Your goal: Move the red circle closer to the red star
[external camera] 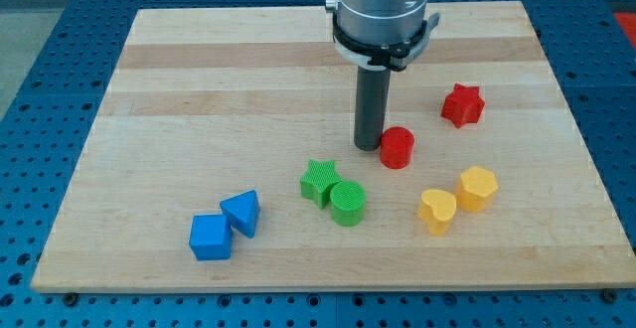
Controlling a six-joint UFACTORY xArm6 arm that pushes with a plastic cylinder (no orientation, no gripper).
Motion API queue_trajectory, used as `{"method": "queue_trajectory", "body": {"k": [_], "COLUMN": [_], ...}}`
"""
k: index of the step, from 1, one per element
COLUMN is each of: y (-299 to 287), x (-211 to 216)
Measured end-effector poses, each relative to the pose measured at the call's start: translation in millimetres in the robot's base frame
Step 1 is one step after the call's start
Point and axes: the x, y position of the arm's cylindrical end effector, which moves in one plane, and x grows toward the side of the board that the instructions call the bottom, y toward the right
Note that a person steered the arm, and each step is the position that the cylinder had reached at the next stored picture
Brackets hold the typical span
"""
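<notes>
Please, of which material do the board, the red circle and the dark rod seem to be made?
The board: probably wood, light planks with visible grain, smooth matt finish.
The red circle: likely plastic, perhaps 3D-printed; fine ridges show more clearly on the green circle.
The dark rod, my tip just left of the red circle: matt black; metal or plastic, unclear.

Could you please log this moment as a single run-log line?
tip: touching or nearly touching red circle, on its left | red star: upper right of circle, apart | step: push not finished
</notes>
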Motion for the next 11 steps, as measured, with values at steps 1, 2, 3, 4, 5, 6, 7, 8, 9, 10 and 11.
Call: {"method": "queue_trajectory", "body": {"k": [1,2,3,4,5,6,7,8,9,10,11], "y": [-21.5,-17.9,-12.7,-12.7,-5.1,-3.8,-4.0,-3.3,12.7,38.6,59.2], "x": [-5.5,6.8,21.5,26.5,45.2,42.6,32.5,32.5,32.5,32.6,25.8]}}
